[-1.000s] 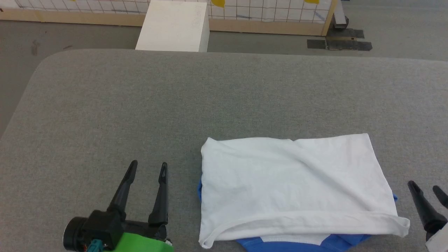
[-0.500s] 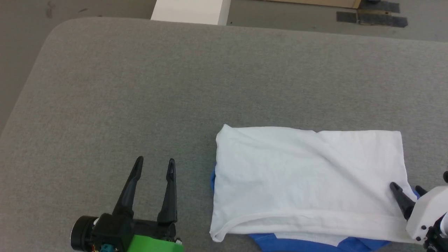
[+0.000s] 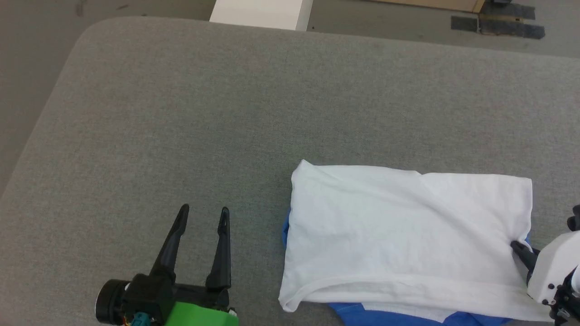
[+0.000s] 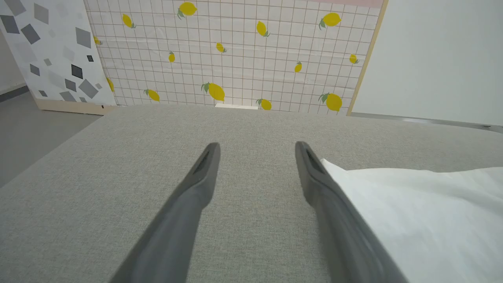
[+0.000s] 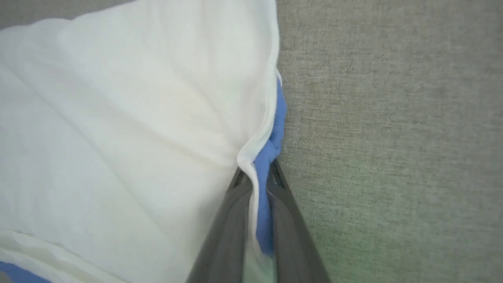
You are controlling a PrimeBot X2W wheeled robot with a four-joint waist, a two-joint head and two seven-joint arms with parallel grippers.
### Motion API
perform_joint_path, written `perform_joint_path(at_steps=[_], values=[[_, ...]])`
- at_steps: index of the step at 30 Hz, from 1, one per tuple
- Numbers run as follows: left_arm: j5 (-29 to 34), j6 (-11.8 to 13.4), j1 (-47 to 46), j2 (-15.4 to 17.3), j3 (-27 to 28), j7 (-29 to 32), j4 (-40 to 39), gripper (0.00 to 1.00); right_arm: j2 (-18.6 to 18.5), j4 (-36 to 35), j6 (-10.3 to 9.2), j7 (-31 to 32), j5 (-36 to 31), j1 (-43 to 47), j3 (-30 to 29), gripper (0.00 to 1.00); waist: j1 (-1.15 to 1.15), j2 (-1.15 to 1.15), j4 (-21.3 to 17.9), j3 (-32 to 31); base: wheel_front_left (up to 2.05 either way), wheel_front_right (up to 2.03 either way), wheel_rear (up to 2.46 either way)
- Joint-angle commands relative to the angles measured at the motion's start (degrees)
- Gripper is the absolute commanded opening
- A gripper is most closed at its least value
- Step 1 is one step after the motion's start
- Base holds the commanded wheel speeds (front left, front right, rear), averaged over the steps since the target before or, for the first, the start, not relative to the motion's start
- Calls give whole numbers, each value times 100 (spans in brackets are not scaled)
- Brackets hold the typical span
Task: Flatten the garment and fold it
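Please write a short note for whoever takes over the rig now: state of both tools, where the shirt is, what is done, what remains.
Tools: the left tool is open over the bare table, left of the shirt, not touching it. The right tool is shut on the shirt's right edge, white and blue layers pinched together.
Shirt: near right part of the table.
Done: folded to a rectangle; blue cloth peeks out at the near edge.
Left: probably fold the held edge across once more, then release.

Bare grey table (image 3: 181,113) stretches wide ahead of and left of the left hand (image 3: 204,209), free to pass. To its right the folded garment (image 3: 398,226) covers the table's near part.
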Motion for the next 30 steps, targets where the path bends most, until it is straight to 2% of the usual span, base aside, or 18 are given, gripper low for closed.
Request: perform_joint_path(at_steps=[1,9,14,18,22,23,30], values=[[36,-28,8,-10,28,-21,33,100,52,153,-12,-20,-43,8,-104,0,0,0,-62,-148,0,0,0],[-16,-107,176,-24,84,-21,90,100,-261,-18,-12,58,-290,114,-1027,0,0,0,-188,-434,0,0,0],[-55,-179,248,-84,59,-21,176,100,-428,-355,-12,270,-319,204,-1254,0,0,0,-258,-551,0,0,0],[-72,-207,291,-138,73,-21,218,100,-429,-916,-12,652,-153,235,-918,0,0,0,-305,-604,0,0,0],[-90,-230,306,-213,112,-21,242,100,-321,-1490,-12,1094,82,229,-346,0,0,0,-309,-635,0,0,0],[-90,-274,310,-253,125,-21,279,100,-187,-1831,-12,1378,231,174,148,0,0,0,-272,-652,0,0,0],[-50,-311,309,-345,193,-22,306,100,156,-2099,-12,1648,378,-223,1178,0,0,0,-162,-588,0,0,0]])
